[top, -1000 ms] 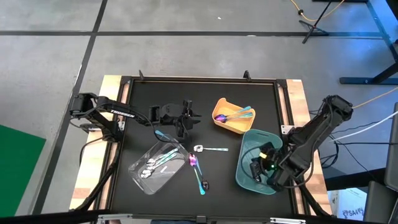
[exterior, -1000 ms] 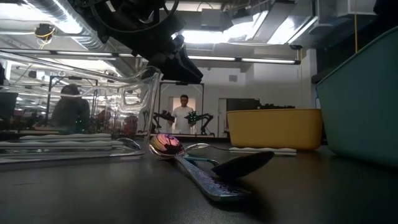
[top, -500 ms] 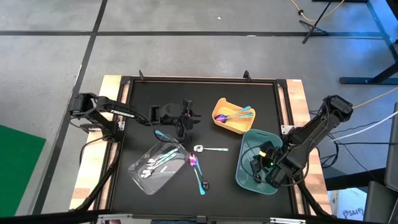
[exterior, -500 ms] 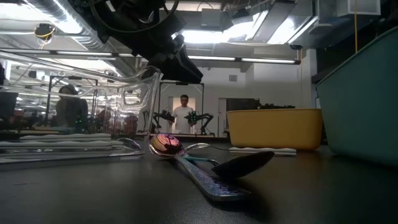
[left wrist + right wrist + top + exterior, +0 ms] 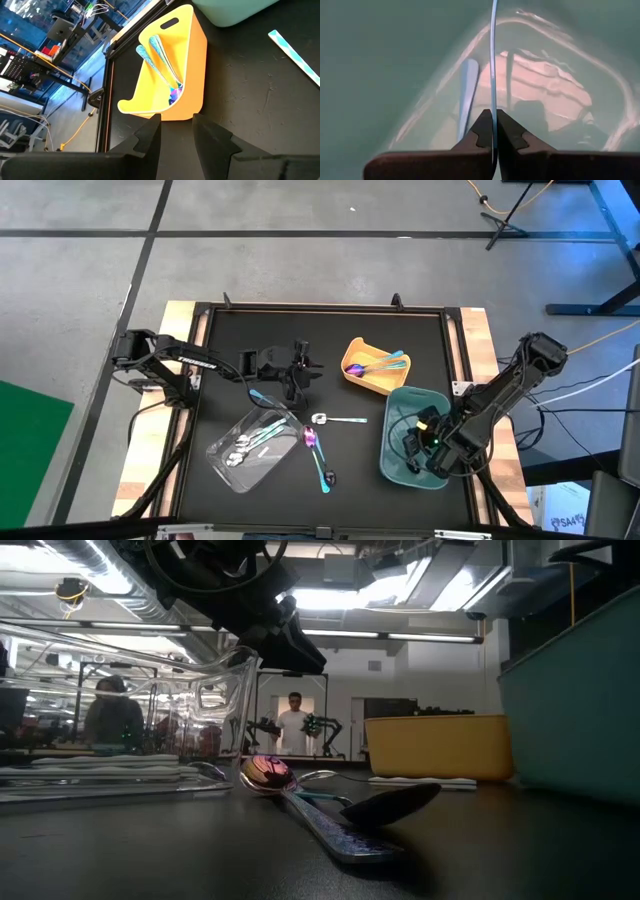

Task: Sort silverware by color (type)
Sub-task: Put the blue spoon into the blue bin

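Observation:
My right gripper (image 5: 413, 450) reaches down inside the teal tray (image 5: 395, 412), shut on a thin teal-handled utensil (image 5: 493, 60) that shows edge-on. My left gripper (image 5: 296, 378) hangs open above the table's middle, facing the yellow tray (image 5: 192, 60), which holds iridescent spoons (image 5: 162, 62). The clear tray (image 5: 222, 465) holds silver spoons. On the table lie a silver spoon (image 5: 335, 419), a purple-headed spoon (image 5: 311, 438), a dark-headed spoon (image 5: 326, 474) and a teal piece (image 5: 260, 396). My right gripper pinches the utensil's thin handle (image 5: 493, 116) between its two fingers, with the flat faces against the pads. The fingers slant steeply down from above, and the handle runs on ahead along them into the teal tray. I cannot tell whether its far end touches the tray floor.
A pale blue strip (image 5: 467, 95) shows on the teal tray's floor beside the held utensil. The black mat has a raised frame (image 5: 320, 308) with wooden table edges outside it. In the low view a person (image 5: 295, 725) stands far behind the table.
My right gripper has sunk deeper into the teal tray, still shut on the utensil.

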Controlling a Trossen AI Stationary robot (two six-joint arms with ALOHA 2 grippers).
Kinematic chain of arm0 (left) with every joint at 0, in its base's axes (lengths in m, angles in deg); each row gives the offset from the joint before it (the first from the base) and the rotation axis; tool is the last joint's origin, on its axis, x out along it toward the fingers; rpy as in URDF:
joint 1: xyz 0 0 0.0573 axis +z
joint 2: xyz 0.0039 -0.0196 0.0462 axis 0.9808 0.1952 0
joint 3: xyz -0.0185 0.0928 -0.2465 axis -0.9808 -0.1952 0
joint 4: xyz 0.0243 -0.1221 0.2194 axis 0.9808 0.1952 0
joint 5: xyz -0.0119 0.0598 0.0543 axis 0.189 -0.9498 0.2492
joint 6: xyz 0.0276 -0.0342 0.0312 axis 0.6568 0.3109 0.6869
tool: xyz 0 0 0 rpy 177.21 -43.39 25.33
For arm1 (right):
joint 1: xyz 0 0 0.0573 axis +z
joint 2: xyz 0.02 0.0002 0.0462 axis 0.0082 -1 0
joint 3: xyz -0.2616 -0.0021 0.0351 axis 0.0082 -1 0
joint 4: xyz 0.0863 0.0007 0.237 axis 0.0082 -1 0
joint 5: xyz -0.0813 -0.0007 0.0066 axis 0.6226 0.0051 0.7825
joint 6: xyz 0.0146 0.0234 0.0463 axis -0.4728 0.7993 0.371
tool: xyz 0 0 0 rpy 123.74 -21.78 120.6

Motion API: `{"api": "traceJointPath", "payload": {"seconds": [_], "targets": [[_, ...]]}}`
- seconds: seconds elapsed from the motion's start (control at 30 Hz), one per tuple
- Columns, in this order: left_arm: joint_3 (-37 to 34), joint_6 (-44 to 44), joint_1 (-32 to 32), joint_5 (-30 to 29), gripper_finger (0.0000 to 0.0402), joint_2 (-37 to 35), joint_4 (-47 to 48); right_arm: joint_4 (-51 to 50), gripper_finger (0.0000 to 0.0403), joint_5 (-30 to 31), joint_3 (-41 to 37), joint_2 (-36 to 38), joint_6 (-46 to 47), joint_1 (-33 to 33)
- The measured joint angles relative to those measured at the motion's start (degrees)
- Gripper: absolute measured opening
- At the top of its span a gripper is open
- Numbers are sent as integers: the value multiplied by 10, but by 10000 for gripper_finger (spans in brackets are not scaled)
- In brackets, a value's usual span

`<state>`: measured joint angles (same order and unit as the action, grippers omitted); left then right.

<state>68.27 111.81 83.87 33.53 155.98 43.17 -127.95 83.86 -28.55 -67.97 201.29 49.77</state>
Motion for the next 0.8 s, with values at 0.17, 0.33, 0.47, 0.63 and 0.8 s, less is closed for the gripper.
{"api": "traceJointPath", "payload": {"seconds": [0.17, 0.33, 0.47, 0.63, 0.8], "targets": [[0, 0, 0, 0, 106, 0, 0, -1, 0, 0, -5, 0, 0, 0], [0, 0, 0, 0, 106, 0, 0, -1, 0, 0, -5, 0, 0, 0], [0, 0, 0, 0, 106, 0, 0, 1, 1, 0, -5, 0, 0, 0], [0, 0, 0, 0, 106, 0, 0, 9, 1, 0, -5, 0, 3, 0], [0, 0, 0, 0, 106, 0, 0, 9, 21, 0, -5, 0, 5, 0]]}}
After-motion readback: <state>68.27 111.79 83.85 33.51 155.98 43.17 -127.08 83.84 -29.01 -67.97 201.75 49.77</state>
